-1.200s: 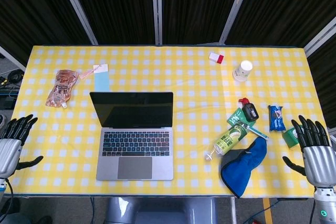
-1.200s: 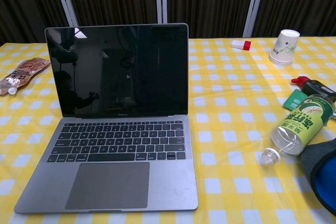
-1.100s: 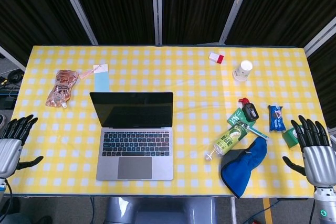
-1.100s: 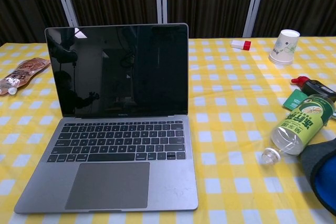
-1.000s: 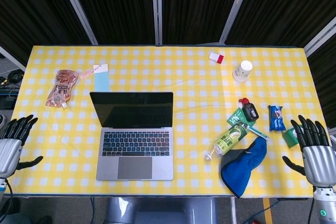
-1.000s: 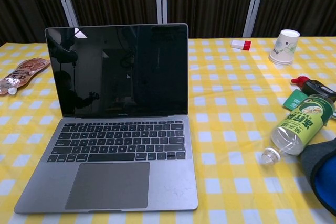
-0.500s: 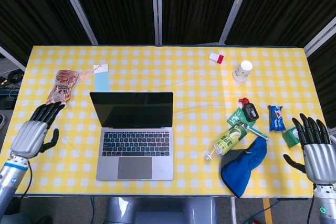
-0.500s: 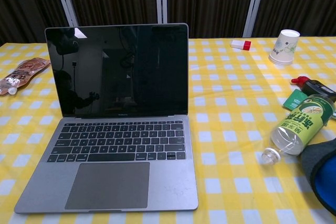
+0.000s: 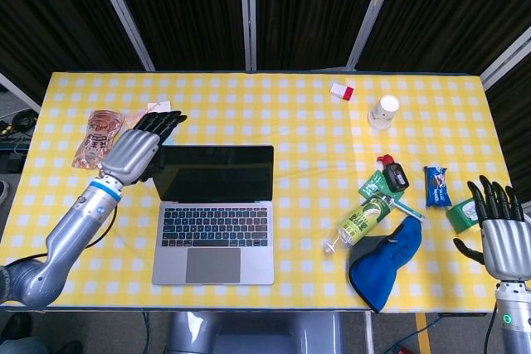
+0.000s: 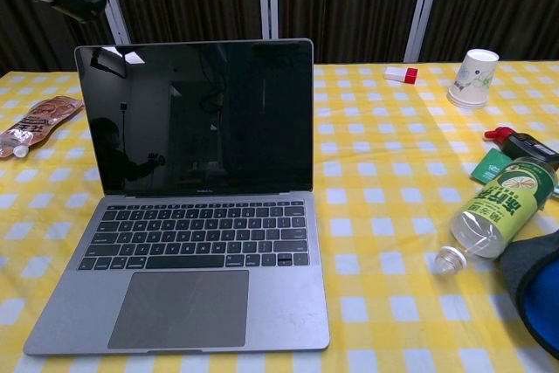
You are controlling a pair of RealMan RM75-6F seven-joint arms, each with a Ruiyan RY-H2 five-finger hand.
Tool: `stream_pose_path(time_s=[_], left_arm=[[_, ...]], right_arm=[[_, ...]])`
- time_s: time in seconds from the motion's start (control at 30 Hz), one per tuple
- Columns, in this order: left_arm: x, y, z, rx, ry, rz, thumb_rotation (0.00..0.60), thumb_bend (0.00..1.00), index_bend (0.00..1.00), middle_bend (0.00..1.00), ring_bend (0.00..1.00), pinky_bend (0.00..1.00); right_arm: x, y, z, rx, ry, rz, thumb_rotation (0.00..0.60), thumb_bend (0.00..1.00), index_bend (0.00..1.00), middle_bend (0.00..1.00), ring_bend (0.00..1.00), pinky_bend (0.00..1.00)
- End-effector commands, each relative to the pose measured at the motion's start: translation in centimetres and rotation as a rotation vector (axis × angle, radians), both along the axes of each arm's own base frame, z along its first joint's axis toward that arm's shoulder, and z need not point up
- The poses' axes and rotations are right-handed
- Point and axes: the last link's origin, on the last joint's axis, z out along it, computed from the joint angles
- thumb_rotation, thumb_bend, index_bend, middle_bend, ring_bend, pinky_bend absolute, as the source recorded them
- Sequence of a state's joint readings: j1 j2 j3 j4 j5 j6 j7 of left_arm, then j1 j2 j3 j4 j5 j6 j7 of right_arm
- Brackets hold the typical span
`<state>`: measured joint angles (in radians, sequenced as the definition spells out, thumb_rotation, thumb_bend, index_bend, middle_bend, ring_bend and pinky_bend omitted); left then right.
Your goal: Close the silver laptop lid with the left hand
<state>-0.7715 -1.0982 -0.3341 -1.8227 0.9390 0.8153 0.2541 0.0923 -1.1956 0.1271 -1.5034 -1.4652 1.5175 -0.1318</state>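
Overhead, the left hand (image 9: 133, 153) hovers with fingers (image 9: 166, 122) spread and holding nothing, at ten o'clock of the silver laptop (image 9: 213, 213), whose lid stands upright at mid-surface. From the chest it is dim, cropped at the top. The right hand (image 9: 504, 238), spread too, sits at four o'clock, over the right edge of the yellow checked surface (image 9: 290, 113); dark curtains (image 9: 191, 6) behind.

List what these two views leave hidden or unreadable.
- Left hand: the chest view crops it at the top edge, dark and blurred; contact with the laptop lid can't be judged.
- Right hand: missing from the chest view.
- Blue cloth: cropped at the chest view's right edge.
- Bottle label: too small to read.
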Motion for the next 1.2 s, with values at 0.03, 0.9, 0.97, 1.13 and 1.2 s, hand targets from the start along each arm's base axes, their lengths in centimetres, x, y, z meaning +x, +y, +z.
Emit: stream_pose_path(time_s=[0.03, 0.9, 0.97, 1.13, 1.2], left_arm=[[1.9, 1.5, -2.8, -0.081, 0.041, 0.01, 0.6, 1.0, 0.0, 0.01, 0.06, 0.13], [1.0, 0.4, -2.6, -0.137, 0.021, 0.05, 0.6, 1.0, 0.27, 0.26, 0.33, 0.35], [0.9, 0.0, -2.3, -0.147, 0.02, 0.041, 0.6, 1.0, 0.27, 0.27, 0.33, 0.35], [0.8, -1.5, -1.7, -0.192, 0.007, 0.026, 0.6, 1.0, 0.27, 0.27, 0.33, 0.35], [0.8, -2.3, -1.6, -0.22, -0.002, 0.02, 0.6, 1.0, 0.27, 0.27, 0.33, 0.35]], right_arm=[[-0.2, -0.1, -0.2, 0.005, 0.005, -0.008, 0.6, 0.0, 0.0, 0.0, 0.0, 0.0], [-0.4, -0.3, -0.3, 0.004, 0.019, -0.019, 0.6, 0.0, 0.0, 0.0, 0.0, 0.0], [-0.4, -0.3, -0.4, 0.006, 0.02, -0.018, 0.6, 0.0, 0.0, 0.0, 0.0, 0.0], [-0.3, -0.3, -0.5, 0.009, 0.023, -0.015, 0.6, 0.0, 0.0, 0.0, 0.0, 0.0], [-0.3, -0.3, -0.5, 0.009, 0.024, -0.015, 0.6, 0.0, 0.0, 0.0, 0.0, 0.0]])
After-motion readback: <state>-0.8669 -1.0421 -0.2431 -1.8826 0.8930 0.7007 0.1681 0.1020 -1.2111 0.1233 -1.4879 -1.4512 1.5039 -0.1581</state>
